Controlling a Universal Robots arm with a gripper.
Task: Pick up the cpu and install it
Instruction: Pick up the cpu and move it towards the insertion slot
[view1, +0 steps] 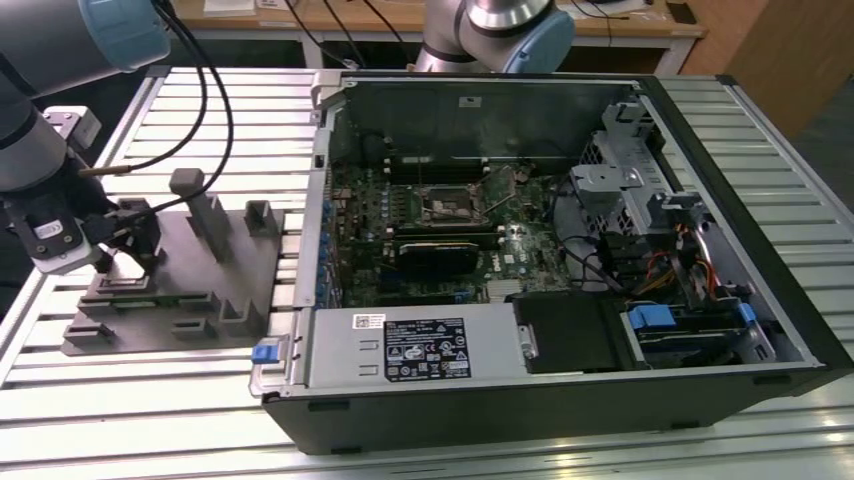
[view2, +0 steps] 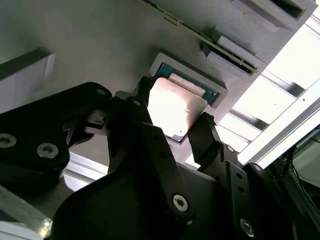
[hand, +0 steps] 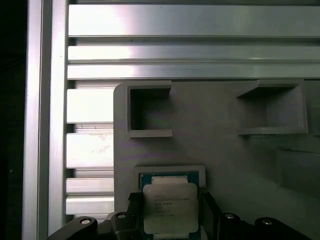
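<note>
A slatted aluminium bench (view1: 200, 90) carries an open computer case (view1: 534, 400) on the exterior view's right and a grey fixture plate (view1: 247, 275) on its left. The arm bends down over the plate's near end, its hand (view1: 123, 262) pointing downward. In the second wrist view the open fingers (view2: 205, 137) straddle the cpu (view2: 175, 107) in its pocket. The pickup looks begun. Installing in the motherboard socket (view1: 447, 203) remains.

An open computer case (view1: 534, 415) lies beside a grey fixture plate (view1: 180, 275) on a slatted table (view1: 134, 410).
</note>
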